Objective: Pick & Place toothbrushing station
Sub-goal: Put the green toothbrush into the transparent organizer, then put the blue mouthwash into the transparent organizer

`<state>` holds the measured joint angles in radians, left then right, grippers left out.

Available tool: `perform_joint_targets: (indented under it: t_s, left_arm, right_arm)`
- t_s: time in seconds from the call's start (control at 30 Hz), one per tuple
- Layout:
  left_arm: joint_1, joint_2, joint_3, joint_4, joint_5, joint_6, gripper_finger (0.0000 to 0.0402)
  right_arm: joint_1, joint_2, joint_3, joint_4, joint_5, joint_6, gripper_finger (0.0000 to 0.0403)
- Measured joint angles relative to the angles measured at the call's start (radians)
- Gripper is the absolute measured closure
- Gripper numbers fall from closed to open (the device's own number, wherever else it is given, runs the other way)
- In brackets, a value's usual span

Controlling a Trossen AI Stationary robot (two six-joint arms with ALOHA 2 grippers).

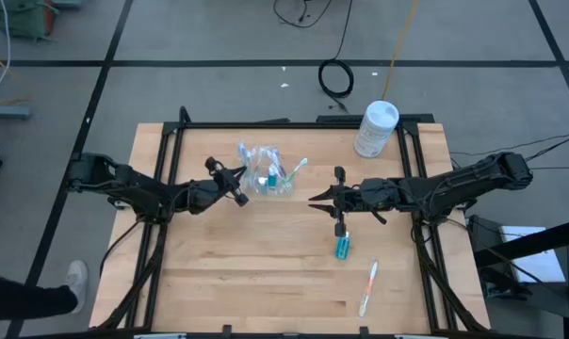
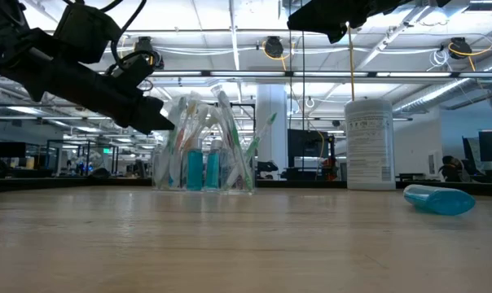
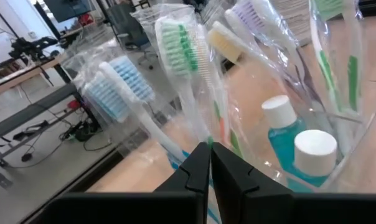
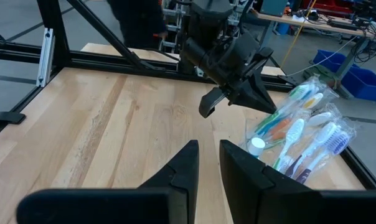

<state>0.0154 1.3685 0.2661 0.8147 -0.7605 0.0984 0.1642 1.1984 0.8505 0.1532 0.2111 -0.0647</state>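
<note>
The only printing in sight is the label on the white canister [image 2: 369, 145], dark lines of small text that cannot be read. The canister stands upright at the far edge of the wooden table [image 1: 266, 273], right of centre.

The clear plastic cup [image 1: 266, 172] stands upright in the far middle of the table, a little left of centre. It is see-through and crinkly with wrapping. Inside it stand several slim toothbrushes [image 3: 188, 68] in clear sleeves, with blue, green, cream and purple-tinted bristle heads, fanning outward above the rim. Two small bottles of blue liquid with white caps stand among them.

One more small bottle of blue liquid lies on its side on the bare wood, right of centre and well apart from the cup. A loose toothbrush [image 1: 368, 287] lies nearer the front edge, to the right of that bottle.

The left gripper [image 1: 235, 185] sits at the cup's left side, its jaws pinched nearly together on the wrapped brushes at the rim. The right gripper [image 1: 317, 197] hovers above the table to the right of the cup, apart from it, jaws narrowly parted and holding nothing.
</note>
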Motion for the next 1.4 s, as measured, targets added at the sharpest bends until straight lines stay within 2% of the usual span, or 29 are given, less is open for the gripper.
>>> perform_joint_targets:
  t_s: [0.13,0.23,0.67,0.83,1.07,1.23,1.4]
  left_arm:
    - [-0.012,0.0,0.0,-0.004,0.0,-0.003,0.0398]
    - [-0.018,0.0,0.0,-0.004,0.0,-0.001,0.0391]
    - [-0.025,-0.007,0.0,-0.007,0.0,-0.031,0.0267]
    - [-0.068,-0.059,0.003,-0.006,-0.011,-0.021,0.024]
    - [-0.137,-0.164,0.005,-0.002,-0.033,-0.006,0.0242]
    - [-0.177,-0.204,0.005,-0.003,-0.033,0.021,0.0245]
    - [-0.187,-0.206,0.005,-0.005,-0.031,0.038,0.0245]
  right_arm:
    - [0.0,0.0,0.0,0.0,0.0,0.0,0.0349]
    - [0.0,0.0,0.0,0.0,0.0,0.0,0.0348]
    - [0.0,0.0,0.0,0.0,0.0,0.0,0.0348]
    - [0.0,0.0,0.0,0.0,0.0,0.0,0.0348]
    - [0.0,0.0,-0.03,0.005,-0.003,-0.006,0.0348]
    - [0.0,0.001,-0.073,0.022,-0.004,-0.15,0.0348]
    - [0.001,0.001,-0.135,0.309,-0.03,-0.316,0.0348]
